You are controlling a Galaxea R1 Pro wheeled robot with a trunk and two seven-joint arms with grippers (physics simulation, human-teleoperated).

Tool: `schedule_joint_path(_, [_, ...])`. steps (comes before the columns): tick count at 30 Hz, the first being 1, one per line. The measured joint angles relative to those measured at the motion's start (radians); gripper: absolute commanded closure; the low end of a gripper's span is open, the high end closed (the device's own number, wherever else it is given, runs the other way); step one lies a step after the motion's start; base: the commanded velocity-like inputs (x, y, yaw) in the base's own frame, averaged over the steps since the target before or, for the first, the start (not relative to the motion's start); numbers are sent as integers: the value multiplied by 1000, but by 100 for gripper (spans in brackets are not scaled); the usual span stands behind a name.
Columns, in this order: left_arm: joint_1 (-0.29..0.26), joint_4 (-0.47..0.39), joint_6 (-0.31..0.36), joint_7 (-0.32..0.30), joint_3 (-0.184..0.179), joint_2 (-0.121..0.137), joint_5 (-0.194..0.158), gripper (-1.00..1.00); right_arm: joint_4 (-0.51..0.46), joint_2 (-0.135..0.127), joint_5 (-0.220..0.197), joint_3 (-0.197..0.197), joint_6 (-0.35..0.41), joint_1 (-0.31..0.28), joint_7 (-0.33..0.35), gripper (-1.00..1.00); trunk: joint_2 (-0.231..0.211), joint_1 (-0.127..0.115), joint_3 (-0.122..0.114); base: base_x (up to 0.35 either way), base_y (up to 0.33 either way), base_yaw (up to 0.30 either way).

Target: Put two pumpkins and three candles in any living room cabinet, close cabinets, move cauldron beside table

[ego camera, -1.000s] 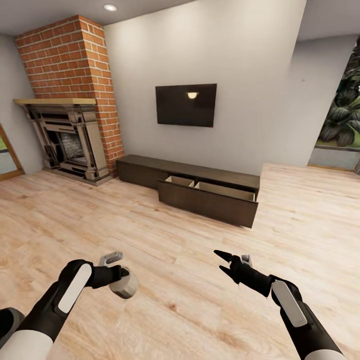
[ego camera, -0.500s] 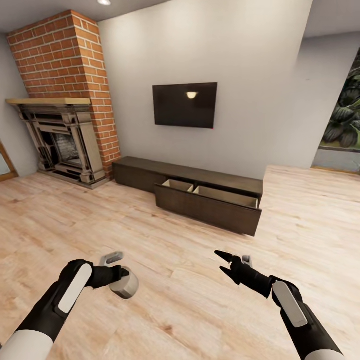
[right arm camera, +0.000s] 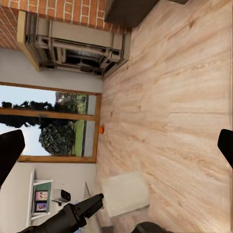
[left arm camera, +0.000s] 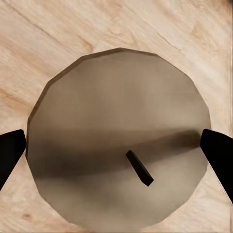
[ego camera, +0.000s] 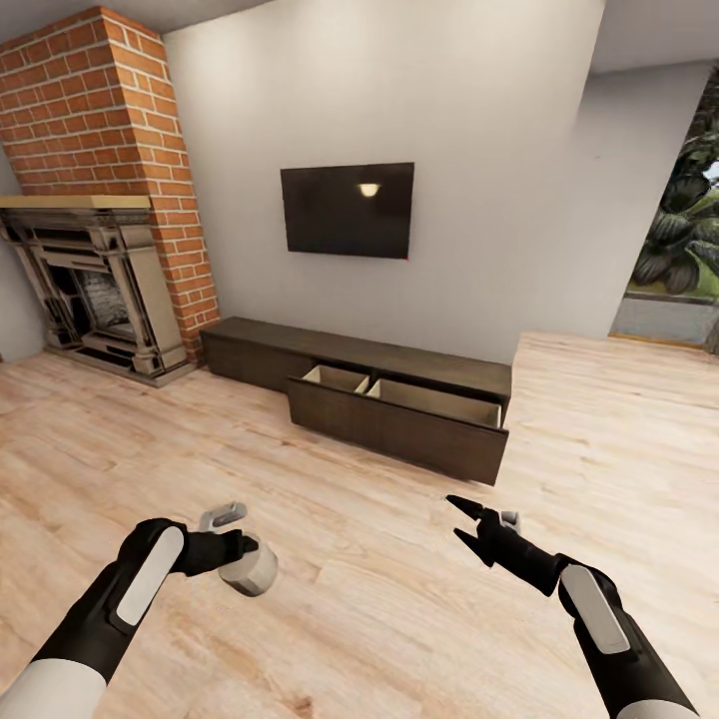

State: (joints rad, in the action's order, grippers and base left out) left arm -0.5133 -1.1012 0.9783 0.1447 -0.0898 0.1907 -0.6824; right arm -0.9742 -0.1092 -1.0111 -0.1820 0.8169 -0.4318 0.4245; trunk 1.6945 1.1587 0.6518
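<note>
Head view: the left gripper (ego camera: 243,559) grips a candle (ego camera: 252,569) over the floor (ego camera: 359,579); the right gripper (ego camera: 465,519) is spread, empty. The cabinet (ego camera: 399,419) by the wall has a drawer out.

Left wrist view: fingertips (left arm camera: 10,150) press the candle's (left arm camera: 119,141) sides.

Right wrist view: a pumpkin (right arm camera: 101,129) lies on the floor by the window (right arm camera: 48,121).

A home living room.
Brick fireplace (ego camera: 95,270), wall TV (ego camera: 347,210), low cabinet (ego camera: 379,394) with open drawers, wood floor (ego camera: 300,519).
</note>
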Motion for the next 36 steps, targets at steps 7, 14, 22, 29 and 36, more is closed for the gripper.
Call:
schedule_joint_path(7, [0,0,0,0,0,0,0,100,1,0,0,0,0,0,0,-100,0,0,0,281,-209,-283])
schedule_joint_path(14, [0,0,0,0,0,0,0,100,1,0,0,0,1,0,-1,-100,0,0,0,278,-215,-289])
schedule_joint_path(22, [0,0,0,0,0,0,-4,100,2,0,0,-1,0,0,0,-100,0,0,0,283,-201,-235])
schedule_joint_path(29, [0,0,0,0,0,0,0,100,3,0,0,-1,-2,0,0,-100,0,0,0,301,-161,-17])
schedule_joint_path(36, [0,0,0,0,0,0,0,100,3,0,0,-2,-1,0,0,-100,0,0,0,280,-209,-1])
